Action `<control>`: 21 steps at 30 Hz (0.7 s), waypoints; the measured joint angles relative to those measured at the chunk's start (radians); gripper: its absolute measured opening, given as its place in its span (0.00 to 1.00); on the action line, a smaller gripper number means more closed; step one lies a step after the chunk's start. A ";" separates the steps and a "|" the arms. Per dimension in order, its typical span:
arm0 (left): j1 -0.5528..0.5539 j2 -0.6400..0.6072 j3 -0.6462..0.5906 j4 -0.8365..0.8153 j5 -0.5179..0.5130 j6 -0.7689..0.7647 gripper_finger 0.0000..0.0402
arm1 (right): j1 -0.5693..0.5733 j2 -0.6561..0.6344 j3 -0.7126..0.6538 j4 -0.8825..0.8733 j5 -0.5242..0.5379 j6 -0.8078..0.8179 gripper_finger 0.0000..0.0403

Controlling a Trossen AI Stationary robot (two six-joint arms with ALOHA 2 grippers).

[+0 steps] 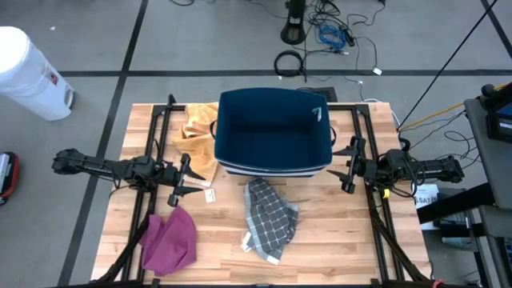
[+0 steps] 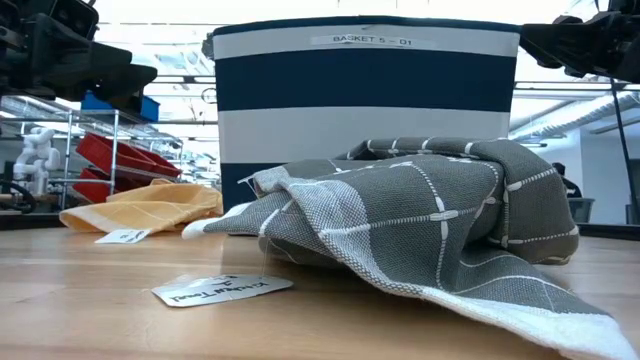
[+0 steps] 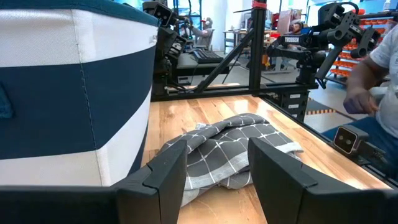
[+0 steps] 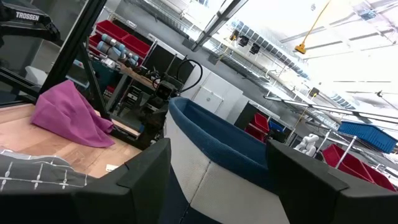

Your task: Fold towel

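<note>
A: Grey checked cotton towel (image 1: 270, 218), crumpled in a heap on the wooden slatted surface (image 1: 336, 232), just near of the dark blue and white striped fabric basket (image 1: 274, 132) and about mid-way between the two arms. Nothing has hold of it.

B: And the pincers?

A: Left pincer (image 1: 179, 186) hangs left of the basket's near corner, fingers (image 3: 166, 171) parted, nothing between them. Right pincer (image 1: 350, 166) is beside the basket's right wall, spread wide and likewise empty.

B: So what could go wrong?

A: Mostly the heap itself. The towel is bunched and folded over on itself, so no clean corner shows. A pincer closing on a ridge would likely catch two layers, and lifting that gives a twisted bundle, not a flat sheet.

B: The basket?

A: It sits right behind the towel. Spreading the cloth toward the far side could ride it up the basket wall or shove the basket.

B: Other cloths?

A: A magenta cloth (image 1: 170, 240) lies at the near left, apart from the towel, and a yellow-orange cloth (image 1: 197, 136) is tucked left of the basket, close to the left pincer. Dragging the left arm low could snag either. There's also a loose white paper tag (image 1: 210, 195) on the boards between left pincer and towel; I can't tell if it's attached.

B: The frame?

A: Black rails run along both sides, so wide sweeps risk clipping them.
</note>
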 joint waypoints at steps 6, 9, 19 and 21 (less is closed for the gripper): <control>0.000 0.000 0.000 0.055 -0.055 0.001 0.44 | 0.000 0.000 0.000 0.000 0.000 0.000 0.62; 0.000 0.000 0.000 0.111 -0.066 -0.003 0.44 | 0.000 0.000 0.000 0.000 0.000 0.000 0.62; 0.000 0.001 0.000 0.386 -0.207 0.075 0.44 | 0.000 0.000 0.000 0.000 0.000 0.000 0.62; 0.000 0.001 0.000 0.547 -0.207 0.134 0.44 | 0.000 0.000 0.000 0.000 0.000 0.000 0.62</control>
